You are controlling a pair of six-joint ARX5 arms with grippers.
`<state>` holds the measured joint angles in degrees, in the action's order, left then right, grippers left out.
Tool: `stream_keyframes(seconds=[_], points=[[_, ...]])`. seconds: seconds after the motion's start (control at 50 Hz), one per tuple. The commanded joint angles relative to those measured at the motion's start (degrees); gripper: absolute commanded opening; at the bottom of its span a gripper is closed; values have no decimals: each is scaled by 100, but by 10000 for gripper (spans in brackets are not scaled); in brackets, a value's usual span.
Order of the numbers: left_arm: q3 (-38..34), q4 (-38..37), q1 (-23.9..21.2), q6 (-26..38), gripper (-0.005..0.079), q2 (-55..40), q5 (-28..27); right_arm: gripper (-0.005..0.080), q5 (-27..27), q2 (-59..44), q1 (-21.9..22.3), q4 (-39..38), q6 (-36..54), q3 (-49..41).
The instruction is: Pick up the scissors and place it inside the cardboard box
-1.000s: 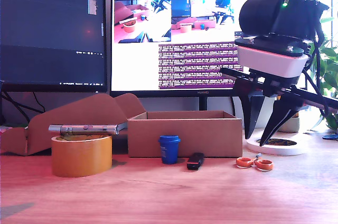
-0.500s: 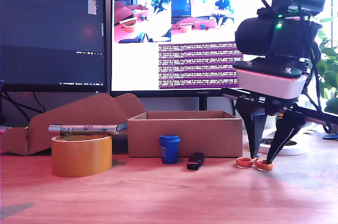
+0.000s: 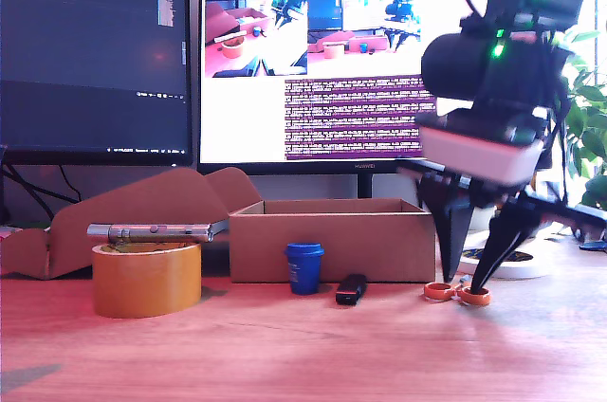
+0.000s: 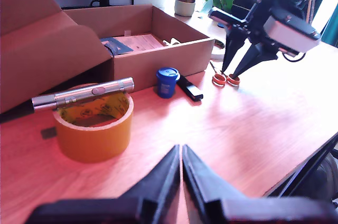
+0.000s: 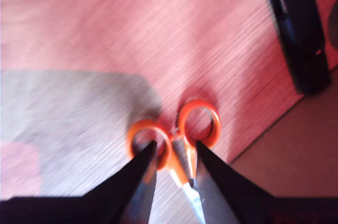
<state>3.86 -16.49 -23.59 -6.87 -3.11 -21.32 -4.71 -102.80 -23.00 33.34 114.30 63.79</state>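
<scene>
- At the exterior view's left, the yellow-brown tape roll [image 3: 146,279] stands on the bench [image 3: 285,345] with a silver pen-like stick [image 3: 156,230] lying across its top; both are well apart from the work.
- My first tool [image 4: 181,152] hangs over the bare bench near that roll, its jaws closed to a slit and holding nothing.
- The cardboard box [image 3: 332,241] sits mid-scene, open-topped, with the blue cup [image 3: 304,267] and the black gadget [image 3: 351,288] just in front of it.
- At the exterior view's right, the scissors [image 3: 457,292] lie flat on the bench, just beside the box's corner.
- My second tool [image 5: 171,152] straddles the scissors at the pivot, jaws narrowed about the neck below the rings; I cannot tell whether they grip yet.
- Risks: the flat, thin neck may slip from the tips, the blades may swing open on lifting, or the carried scissors may catch the box wall.
</scene>
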Motion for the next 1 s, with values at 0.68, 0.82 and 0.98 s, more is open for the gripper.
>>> stream_keyframes(seconds=[0.68,0.82,0.98], points=[[-127,24,-9,48,-21,-24,-2,161,70,-426,-227,1075,546,-68],[-127,22,-9,48,-21,-24,-2,161,70,-452,-284,1113,544,-70],[-127,22,-9,48,-21,-24,-2,161,85,-450,-345,1051,546,-70]])
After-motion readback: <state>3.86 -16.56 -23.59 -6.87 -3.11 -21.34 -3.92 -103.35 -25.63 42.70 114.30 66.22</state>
